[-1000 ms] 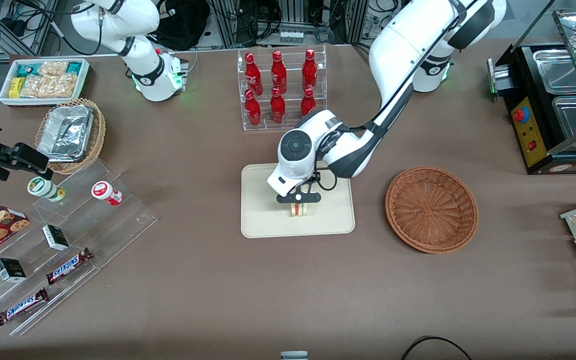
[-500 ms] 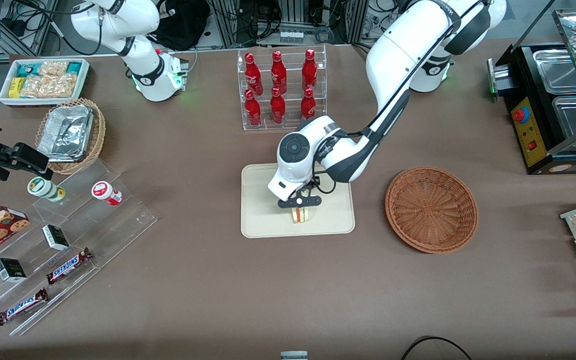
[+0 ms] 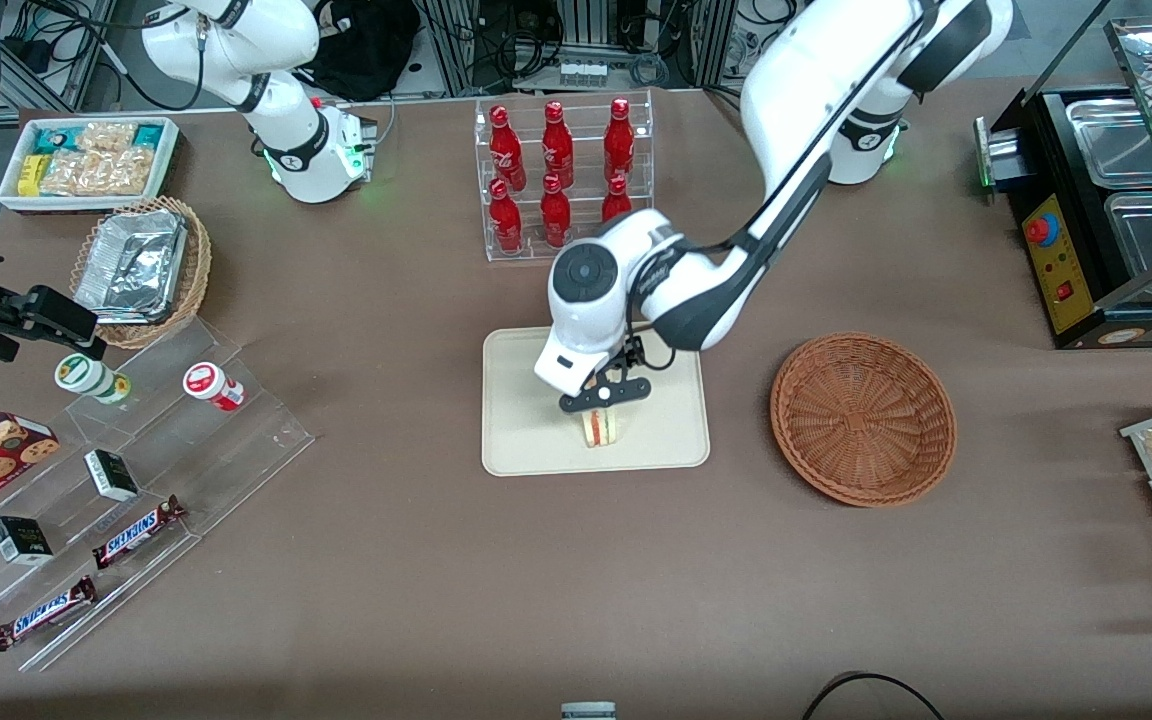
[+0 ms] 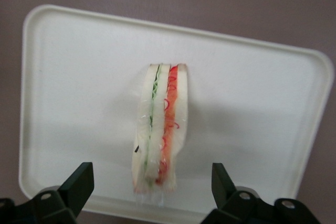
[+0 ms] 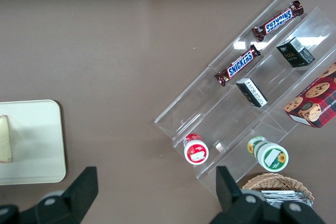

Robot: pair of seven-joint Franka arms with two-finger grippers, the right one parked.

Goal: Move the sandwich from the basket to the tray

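The sandwich [image 3: 600, 427] stands on its edge on the cream-beige tray [image 3: 521, 440], with its red, orange and green filling layers showing in the left wrist view [image 4: 159, 129]. My left gripper [image 3: 604, 396] hangs open just above it, with one finger on each side of the sandwich and a clear gap to both. The tray [image 4: 73, 77] fills most of the left wrist view. The reddish-brown wicker basket [image 3: 863, 417] sits empty beside the tray, toward the working arm's end of the table. The sandwich's edge [image 5: 5, 139] also shows in the right wrist view.
A clear rack of red bottles [image 3: 561, 175] stands farther from the front camera than the tray. A clear stepped display [image 3: 116, 470] with snack bars and small boxes lies toward the parked arm's end, near a lighter wicker basket of foil trays [image 3: 141, 270]. A black food warmer [image 3: 1106, 210] stands at the working arm's end.
The gripper has let go of the sandwich and risen a little above it. The sandwich stays standing on the tray.
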